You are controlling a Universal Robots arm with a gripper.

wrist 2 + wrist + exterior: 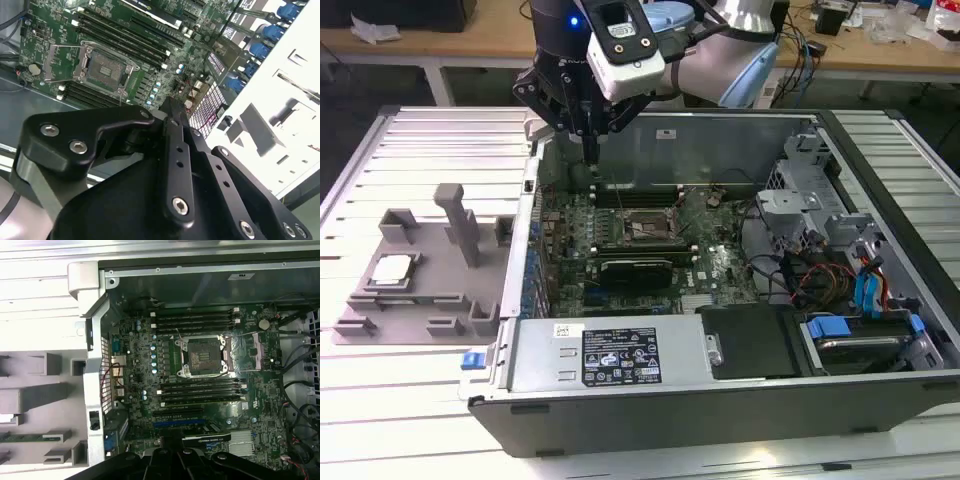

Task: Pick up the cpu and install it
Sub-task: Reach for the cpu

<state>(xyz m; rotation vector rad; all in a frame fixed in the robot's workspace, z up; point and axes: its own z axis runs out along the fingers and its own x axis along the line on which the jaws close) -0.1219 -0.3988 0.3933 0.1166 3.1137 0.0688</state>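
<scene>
The cpu (393, 268) is seen lying flat on the gray tray (430, 285), near the table (420, 400) edge at the exterior view's left, outside the open case (720, 400). The tool (591, 155) is held above the case's far corner at the exterior view's left, its fingers (175, 150) pressed together with nothing pinched, well apart from the cpu. In the first wrist view the socket (202, 356) is shown uncovered on the motherboard (200, 415).
</scene>
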